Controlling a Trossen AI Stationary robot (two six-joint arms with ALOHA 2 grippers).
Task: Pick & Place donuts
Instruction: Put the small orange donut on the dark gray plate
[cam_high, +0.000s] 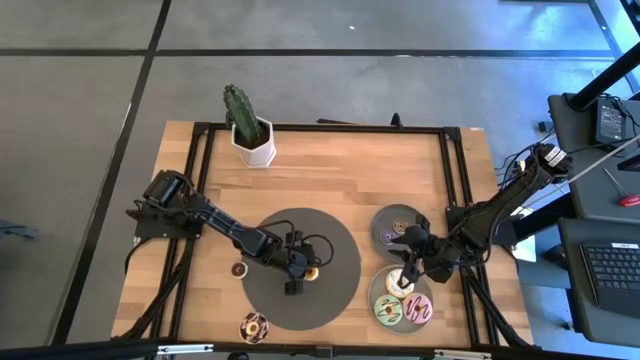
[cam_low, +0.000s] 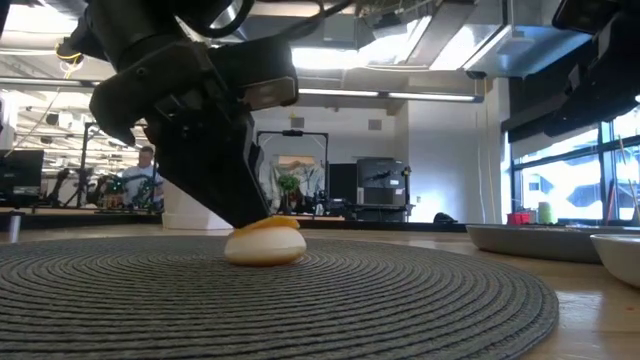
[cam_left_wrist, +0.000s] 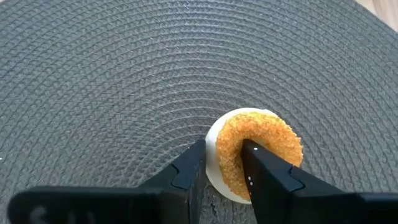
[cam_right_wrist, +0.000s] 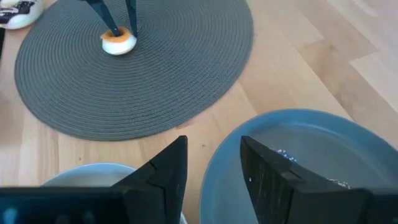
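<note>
A mini donut with an orange top and a cream base (cam_left_wrist: 267, 140) lies on the dark round mat (cam_high: 330, 290), right of its middle. It also shows in the low view (cam_low: 265, 245) and the right wrist view (cam_right_wrist: 118, 41). My left gripper (cam_high: 301, 272) is down on the mat and closing on this donut. My right gripper (cam_high: 410, 262) is open and empty, above the gap between two grey plates (cam_right_wrist: 311, 155). The near plate (cam_high: 378, 296) holds a pink (cam_high: 420, 311), a green (cam_high: 388, 311) and a cream donut (cam_high: 399, 283). The far plate (cam_high: 405, 215) holds a purple mini donut (cam_high: 388, 237). My left gripper has the donut's ring (cam_left_wrist: 225, 163) between its two fingers, one finger (cam_left_wrist: 258, 162) in the hole and the other (cam_left_wrist: 193, 165) outside the rim. The fingers come from above, slanting down. The donut lies flat, its base on the mat (cam_low: 265, 260).
A brown mini donut (cam_high: 239, 269) lies on the wood left of the mat. A chocolate-sprinkled donut (cam_high: 253, 325) lies near the table's front edge. A potted cactus (cam_high: 250, 130) stands at the far left. Bare wood lies between the mat and the plates.
</note>
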